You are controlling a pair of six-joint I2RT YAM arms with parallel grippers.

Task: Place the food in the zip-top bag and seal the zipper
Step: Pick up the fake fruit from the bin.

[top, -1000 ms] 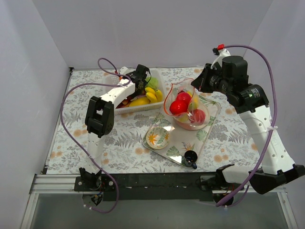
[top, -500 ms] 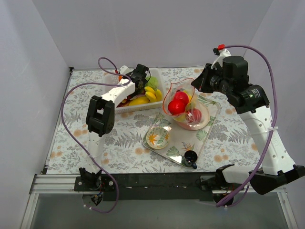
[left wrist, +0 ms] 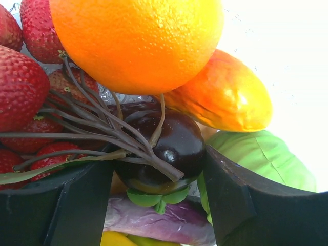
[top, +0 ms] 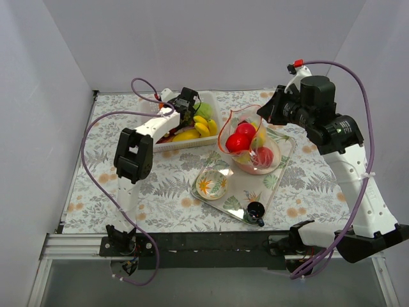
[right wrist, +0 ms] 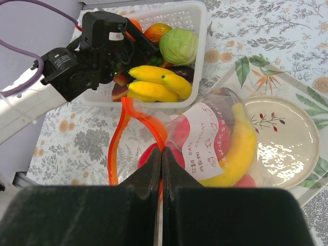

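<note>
The clear zip-top bag (top: pixel 246 137) hangs over the tray with red apples and a banana inside. It also shows in the right wrist view (right wrist: pixel 220 143). My right gripper (top: pixel 265 115) (right wrist: pixel 162 154) is shut on the red-orange zipper (right wrist: pixel 123 133) at the bag's mouth and holds it up and open. My left gripper (top: pixel 185 109) (left wrist: pixel 159 174) is down in the white basket (top: pixel 176 146). Its jaws are pressed on both sides of a dark purple fruit (left wrist: pixel 164 148). An orange (left wrist: pixel 138 41), strawberries (left wrist: pixel 20 82) and a green piece (left wrist: pixel 266 159) crowd around it.
The basket (right wrist: pixel 200 15) also holds bananas (right wrist: pixel 154 82) and a green cabbage (right wrist: pixel 178 46). The leaf-patterned tray (top: pixel 275 179) carries a cream plate (right wrist: pixel 287 138), a floral bowl (top: pixel 211 185) and a small dark cup (top: pixel 255 211). White walls enclose the table.
My right gripper has lifted the bag's mouth slightly and hardly shifted it sideways. My left gripper has edged slightly left inside the basket.
</note>
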